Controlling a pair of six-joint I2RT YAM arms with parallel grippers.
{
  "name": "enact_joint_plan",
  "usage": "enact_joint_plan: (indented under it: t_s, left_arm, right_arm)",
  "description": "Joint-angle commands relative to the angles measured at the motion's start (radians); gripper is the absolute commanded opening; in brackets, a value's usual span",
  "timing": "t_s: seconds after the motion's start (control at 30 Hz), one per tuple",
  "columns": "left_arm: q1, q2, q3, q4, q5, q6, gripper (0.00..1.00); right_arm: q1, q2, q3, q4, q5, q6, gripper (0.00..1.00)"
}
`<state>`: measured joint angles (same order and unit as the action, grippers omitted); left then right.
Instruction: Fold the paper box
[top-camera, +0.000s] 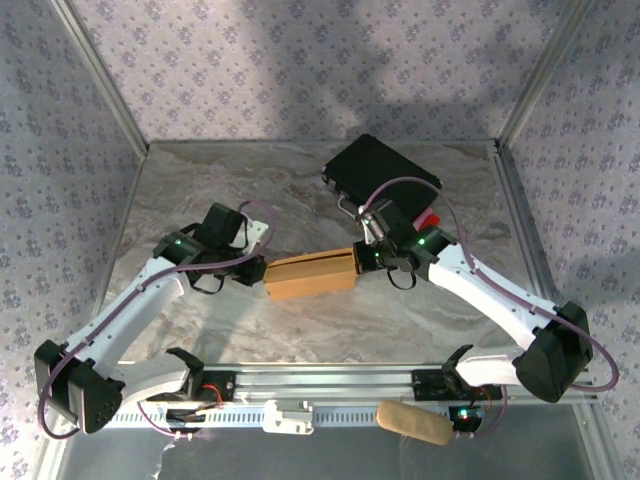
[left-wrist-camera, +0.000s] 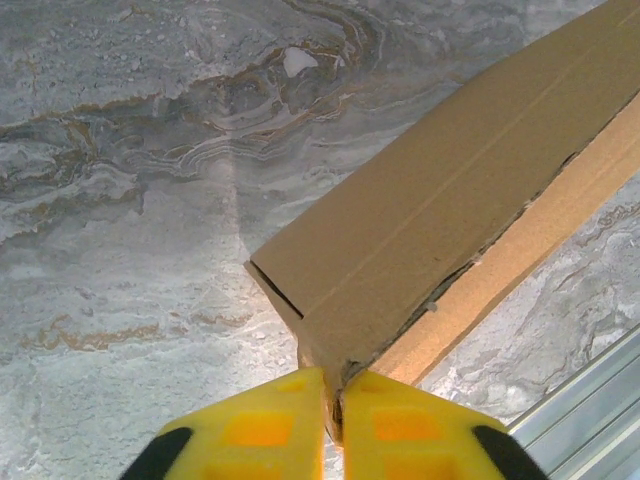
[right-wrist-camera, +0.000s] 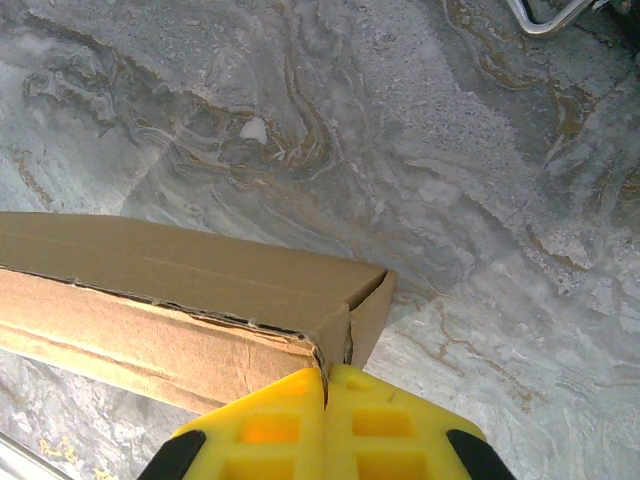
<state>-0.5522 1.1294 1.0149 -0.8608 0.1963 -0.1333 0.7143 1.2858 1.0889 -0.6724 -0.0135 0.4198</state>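
The paper box (top-camera: 311, 274) sits just on the near side of the black case (top-camera: 380, 170), the left gripper (left-wrist-camera: 333, 400) and right gripper (right-wrist-camera: 325, 385) each pinched shut on an end corner, probably sound holds, since the card looks light, springy and easily creased.

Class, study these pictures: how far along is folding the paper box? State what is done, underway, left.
Done: the paper box is folded up into a long box shape. In hand: the left tool and right tool each pinch one end corner. Left: the ragged seam along its side gapes, so closing probably remains.
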Motion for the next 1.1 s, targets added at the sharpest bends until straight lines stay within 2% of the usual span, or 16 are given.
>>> enact_joint_plan:
  t_s: [0.0,0.47,0.7,1.07]
  left_arm:
    - [-0.016,0.011,0.010,0.009,0.025,-0.057,0.07]
    - [-0.049,0.035,0.000,0.046,0.020,-0.329,0.04]
    - [-0.044,0.048,0.056,-0.014,0.031,-0.366,0.05]
    - [-0.039,0.098,0.066,-0.007,0.082,-0.402,0.06]
  right_arm:
    - [0.014,0.013,0.017,-0.003,0.013,0.026,0.00]
    - [0.059,0.022,0.014,0.016,0.059,0.082,0.00]
    - [0.062,0.015,0.021,0.001,0.067,0.080,0.00]
    - [0.057,0.029,0.042,-0.018,0.052,0.085,0.00]
